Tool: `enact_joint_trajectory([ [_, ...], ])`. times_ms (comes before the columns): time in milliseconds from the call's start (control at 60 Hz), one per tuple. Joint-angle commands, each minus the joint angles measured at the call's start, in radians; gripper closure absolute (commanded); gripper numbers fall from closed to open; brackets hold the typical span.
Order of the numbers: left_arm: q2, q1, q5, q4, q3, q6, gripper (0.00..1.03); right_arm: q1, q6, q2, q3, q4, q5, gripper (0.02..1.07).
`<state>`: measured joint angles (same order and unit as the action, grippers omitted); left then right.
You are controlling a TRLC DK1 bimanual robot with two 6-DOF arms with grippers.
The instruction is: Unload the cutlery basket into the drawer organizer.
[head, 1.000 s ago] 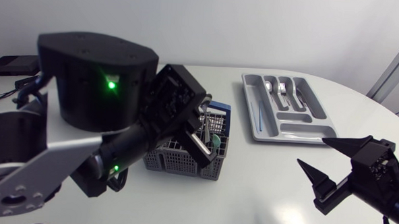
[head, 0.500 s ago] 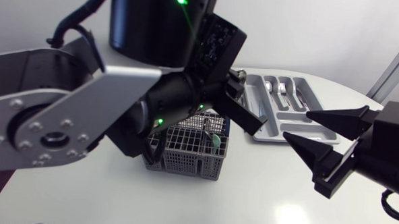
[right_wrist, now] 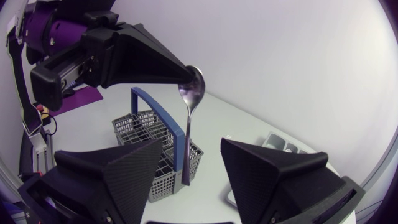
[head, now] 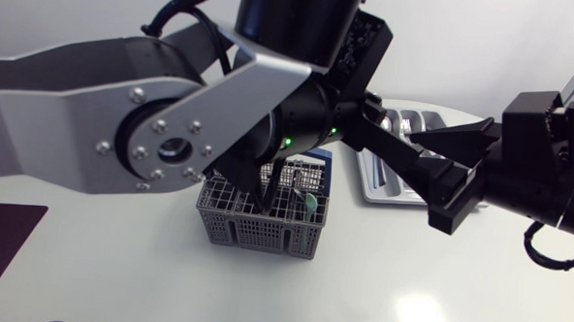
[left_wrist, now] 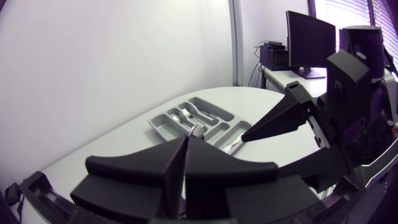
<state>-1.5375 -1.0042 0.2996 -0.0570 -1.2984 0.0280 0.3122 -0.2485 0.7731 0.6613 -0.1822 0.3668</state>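
Our left arm (head: 124, 105) comes in from the left side and reaches past the middle of the white desk (head: 379, 282). It crosses above the grey wire cutlery basket (head: 255, 232), with two small green lights glowing on its wrist. Our left hand (right_wrist: 185, 73) has its two wedge fingers pressed together on the bowl of a steel spoon (right_wrist: 188, 124). In the right wrist view the spoon hangs bowl up and handle down, nearly upright, off the desk. Its lower end shows against the basket's wall, and we cannot tell how near it is to the basket. In the left wrist view only the tip of the bowl shows past the closed fingers.

Our right arm (head: 548, 182) comes in from the right, and our right hand (right_wrist: 193, 144) faces the left one with its fingers spread wide and nothing held. The spoon's handle hangs ahead of the gap between those fingers, and we see no contact with either. From above, the two hands meet over the desk to the right of the basket and hide part of the drawer organizer (left_wrist: 214, 111).

The basket stands on the desk with its blue handle (right_wrist: 158, 112) upright, and one piece with a pale green end (head: 307, 203) stands inside it. The grey organizer lies beyond the hands, with a few shiny pieces of cutlery (left_wrist: 185, 117) in its compartments
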Motion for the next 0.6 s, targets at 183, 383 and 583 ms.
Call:
enact_joint_trajectory([
  [183, -0.044, -0.005, -0.011, -0.017, -0.056, -0.034, 0.90, 0.013, 0.048, 0.101, 0.043, 0.056, 0.018, 0.41],
  [383, -0.049, -0.004, -0.014, -0.015, -0.059, -0.034, 0.90, 0.011, 0.051, 0.135, 0.046, 0.076, 0.037, 0.53],
  [583, -0.056, -0.004, -0.016, -0.015, -0.061, -0.034, 0.90, 0.011, 0.051, 0.141, 0.043, 0.081, 0.038, 0.71],
])
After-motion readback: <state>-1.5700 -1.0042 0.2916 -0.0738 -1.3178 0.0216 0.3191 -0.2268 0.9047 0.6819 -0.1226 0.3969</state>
